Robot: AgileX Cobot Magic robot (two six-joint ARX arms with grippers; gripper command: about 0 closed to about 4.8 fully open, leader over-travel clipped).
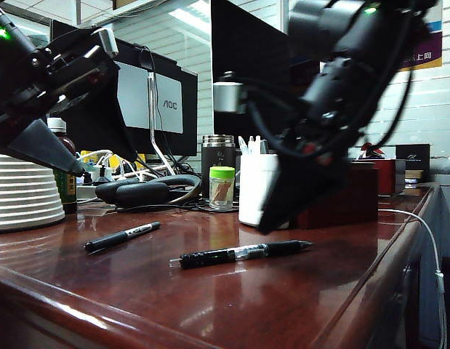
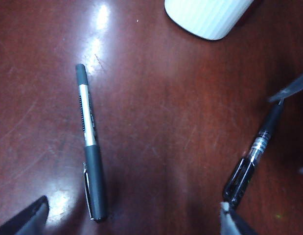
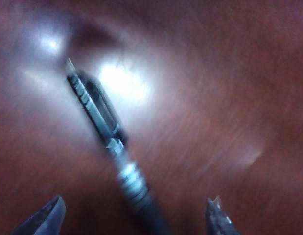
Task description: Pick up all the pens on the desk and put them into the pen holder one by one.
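Two black pens lie on the reddish-brown desk [image 1: 232, 298]. The marker-like pen [image 1: 123, 236] [image 2: 90, 142] with a white label lies to the left. The pen with a clear middle [image 1: 243, 253] [image 2: 251, 161] [image 3: 109, 137] lies nearer the front. My right gripper [image 3: 131, 218] [image 1: 272, 222] is open and blurred, low over that pen, a finger on either side of it. My left gripper [image 2: 129, 223] hangs open, high above the marker-like pen, holding nothing. The white ribbed pen holder [image 1: 255, 189] [image 2: 210, 17] stands behind the pens, partly hidden by the right gripper.
A big white ribbed thing, like a stack of bowls [image 1: 21, 193], stands at the far left. Behind the pens are black headphones [image 1: 148, 190], a dark steel tumbler [image 1: 218, 161], a green-capped jar [image 1: 222, 187], monitors and cables. A dark red box [image 1: 341, 196] sits right of the pen holder.
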